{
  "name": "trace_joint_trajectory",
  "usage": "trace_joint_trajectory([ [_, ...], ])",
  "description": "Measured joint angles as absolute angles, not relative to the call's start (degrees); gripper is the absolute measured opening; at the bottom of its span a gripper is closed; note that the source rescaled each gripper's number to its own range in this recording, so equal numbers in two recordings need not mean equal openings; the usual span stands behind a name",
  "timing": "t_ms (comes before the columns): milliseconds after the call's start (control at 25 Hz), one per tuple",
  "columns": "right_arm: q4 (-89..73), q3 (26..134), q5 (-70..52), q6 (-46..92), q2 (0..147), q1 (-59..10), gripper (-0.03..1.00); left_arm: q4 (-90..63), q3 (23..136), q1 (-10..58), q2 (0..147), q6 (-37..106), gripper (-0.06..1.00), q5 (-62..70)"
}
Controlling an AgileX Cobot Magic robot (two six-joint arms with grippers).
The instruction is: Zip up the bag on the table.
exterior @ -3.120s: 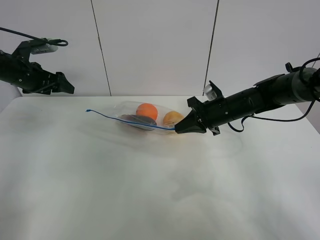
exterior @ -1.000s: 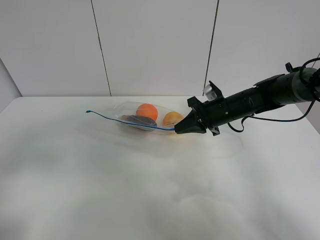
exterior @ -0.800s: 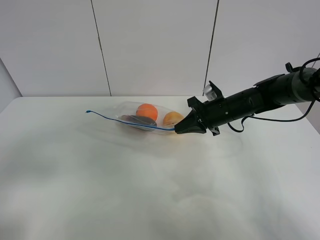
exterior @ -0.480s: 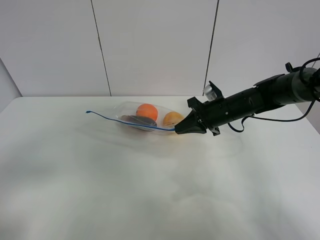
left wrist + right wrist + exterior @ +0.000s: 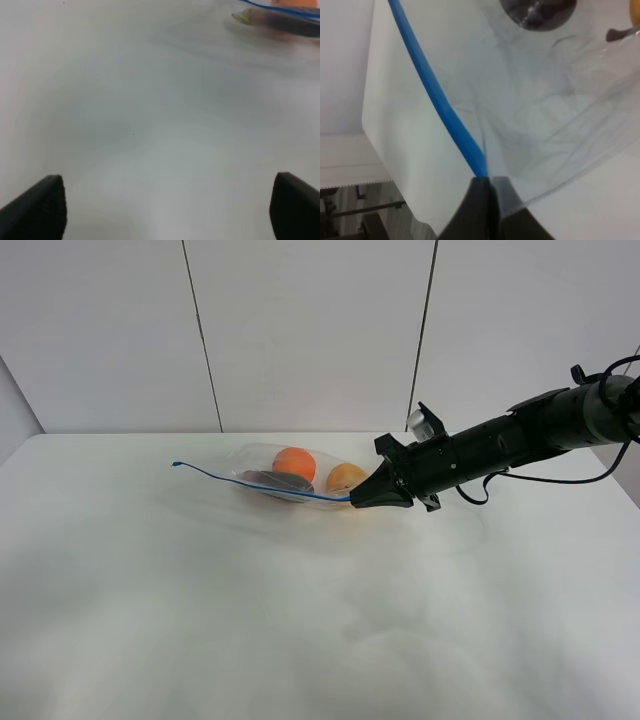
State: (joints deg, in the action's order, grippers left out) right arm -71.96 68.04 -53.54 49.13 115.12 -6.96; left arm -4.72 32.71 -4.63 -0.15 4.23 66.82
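Note:
The clear plastic bag (image 5: 290, 476) lies on the white table (image 5: 300, 630) toward the back, holding an orange (image 5: 294, 462), a yellow pear (image 5: 345, 477) and a dark eggplant (image 5: 275, 481). Its blue zipper strip (image 5: 255, 485) runs from a free left end to my right gripper (image 5: 354, 500). In the right wrist view that gripper (image 5: 486, 184) is shut on the end of the strip (image 5: 432, 90). My left gripper (image 5: 165, 215) is open and empty over bare table, with the bag's edge (image 5: 280, 20) well ahead of it. The left arm is out of the exterior view.
The right arm (image 5: 500, 445) reaches in from the right edge, low over the table. White wall panels (image 5: 310, 330) stand behind the table's back edge. Bare tabletop spreads in front of and to the left of the bag.
The left arm, at the upper left 3.1 s ago, has left the exterior view. Over the last second the right gripper and bag have not moved.

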Motion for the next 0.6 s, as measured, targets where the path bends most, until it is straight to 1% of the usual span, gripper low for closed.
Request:
trace_joint_trajectory([
  [80, -71.90, 68.04, -53.54, 48.31, 115.12, -6.96, 0.16, -4.72, 32.71, -4.52, -0.15, 4.23, 0.93, 66.82],
  [120, -71.79, 68.04, -53.54, 47.52, 115.12, -6.96, 0.28, -4.72, 32.71, -4.52, -0.15, 4.19, 0.93, 66.82],
  [200, -70.99, 68.04, -53.54, 46.65, 115.12, -6.96, 0.57, -4.72, 32.71, -4.52, -0.15, 4.19, 0.93, 66.82],
  [240, -70.42, 68.04, -53.54, 46.41, 115.12, -6.96, 0.70, -4.72, 32.71, -4.52, -0.15, 4.16, 0.93, 66.82],
  [280, -69.52, 68.12, -53.54, 46.12, 115.12, -6.96, 0.82, -4.72, 32.71, -4.52, -0.15, 4.12, 0.93, 66.82],
  [320, -67.83, 68.72, -53.59, 45.55, 115.12, -6.96, 0.89, -4.72, 32.71, -4.52, -0.15, 4.09, 0.93, 66.82],
  [360, -65.77, 69.58, -53.64, 44.28, 115.12, -6.96, 0.93, -4.72, 32.71, -4.52, -0.15, 4.09, 0.93, 66.82],
  [440, -58.54, 73.07, -53.83, 39.70, 115.12, -6.96, 0.96, -4.72, 32.71, -4.52, -0.15, 4.09, 0.93, 66.82],
  [600, -39.02, 83.13, -56.00, 25.39, 115.12, -6.96, 0.98, -4.74, 32.71, -4.52, -0.15, 4.09, 0.93, 66.82],
])
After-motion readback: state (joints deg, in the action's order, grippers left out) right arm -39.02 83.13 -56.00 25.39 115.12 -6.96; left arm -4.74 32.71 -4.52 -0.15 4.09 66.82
